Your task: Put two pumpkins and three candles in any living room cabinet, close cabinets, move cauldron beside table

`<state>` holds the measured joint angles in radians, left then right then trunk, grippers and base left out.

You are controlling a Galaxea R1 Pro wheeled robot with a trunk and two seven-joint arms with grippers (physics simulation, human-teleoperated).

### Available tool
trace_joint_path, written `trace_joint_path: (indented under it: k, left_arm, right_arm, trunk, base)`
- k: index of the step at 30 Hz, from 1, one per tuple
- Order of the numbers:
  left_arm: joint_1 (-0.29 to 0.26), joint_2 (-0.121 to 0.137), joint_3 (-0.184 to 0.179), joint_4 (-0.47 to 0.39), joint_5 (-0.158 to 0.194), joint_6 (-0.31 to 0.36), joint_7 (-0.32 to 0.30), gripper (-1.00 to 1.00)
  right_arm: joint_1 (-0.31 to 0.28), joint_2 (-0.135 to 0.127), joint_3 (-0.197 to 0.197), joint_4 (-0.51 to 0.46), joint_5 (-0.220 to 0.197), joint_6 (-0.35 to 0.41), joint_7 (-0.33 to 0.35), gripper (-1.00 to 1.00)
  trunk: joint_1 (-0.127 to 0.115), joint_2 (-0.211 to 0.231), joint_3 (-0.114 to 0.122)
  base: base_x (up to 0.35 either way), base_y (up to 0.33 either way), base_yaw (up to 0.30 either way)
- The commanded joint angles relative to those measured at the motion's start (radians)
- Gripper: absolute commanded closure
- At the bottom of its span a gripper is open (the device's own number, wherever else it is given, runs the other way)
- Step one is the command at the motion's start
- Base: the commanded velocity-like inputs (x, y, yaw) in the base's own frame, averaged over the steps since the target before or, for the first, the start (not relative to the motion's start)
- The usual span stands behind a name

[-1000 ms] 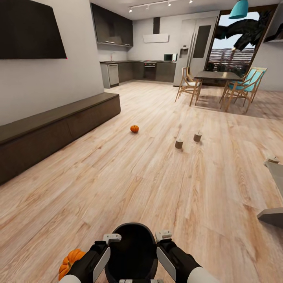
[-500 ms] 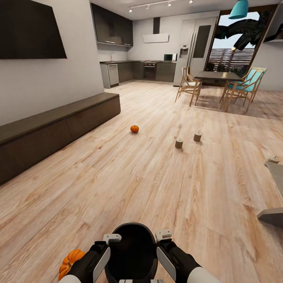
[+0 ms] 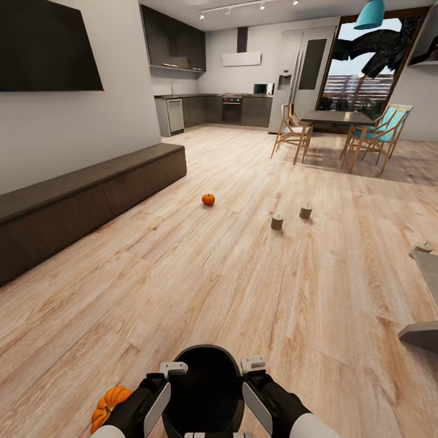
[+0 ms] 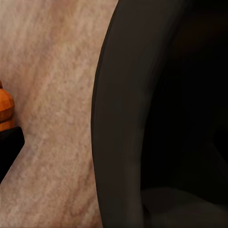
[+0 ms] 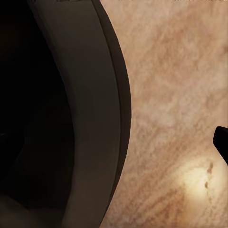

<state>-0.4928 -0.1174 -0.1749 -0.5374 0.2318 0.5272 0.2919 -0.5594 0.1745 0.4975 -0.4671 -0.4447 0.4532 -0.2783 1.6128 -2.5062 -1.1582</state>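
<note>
I'd carry the black cauldron (image 3: 204, 389) level between both arms toward the low grey table (image 3: 423, 331), though I cannot tell how either arm's jaws stand

Both forearms black with white side panels; left arm (image 3: 137, 407), right arm (image 3: 274, 404). Small grey-white brackets top each wrist, apparently camera mounts.

Cauldron (image 3: 204, 389): matte black. Pumpkins (image 3: 208, 199) (image 3: 108, 406): orange, ribbed. Candles (image 3: 277, 222) (image 3: 305, 212): tan-brown. Cabinet (image 3: 91, 194): dark brown. Floor (image 3: 243, 286): light wood planks. Dining chairs (image 3: 377, 137): light wood frames, teal on the right.
</note>
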Motion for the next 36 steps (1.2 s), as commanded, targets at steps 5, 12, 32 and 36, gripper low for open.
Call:
trace_joint_path:
  k: [5,12,32,36]
  left_arm:
    - [-0.001,0.001,-0.006,-0.001,0.011,0.004,0.009,-1.00]
    - [0.000,0.001,-0.006,-0.001,0.011,0.003,0.009,-1.00]
    - [0.000,0.001,-0.006,-0.002,0.011,0.004,0.009,1.00]
    - [0.000,0.001,-0.006,-0.002,0.011,0.003,0.009,1.00]
  right_arm:
    - [-0.001,0.000,0.004,-0.001,-0.008,0.002,-0.009,-1.00]
    - [-0.001,0.000,0.004,-0.001,-0.008,0.002,-0.009,-1.00]
    - [-0.001,0.000,0.004,-0.001,-0.008,0.002,-0.009,1.00]
    - [-0.001,0.000,0.004,-0.001,-0.008,0.002,-0.009,1.00]
  trunk:
    - [0.000,0.000,-0.001]
    - [0.000,0.000,-0.001]
    - [0.000,0.000,-0.001]
    - [0.000,0.000,-0.001]
  base:
    - [0.000,0.000,0.000]
    - [0.000,0.000,0.000]
    - [0.000,0.000,0.000]
    - [0.000,0.000,0.000]
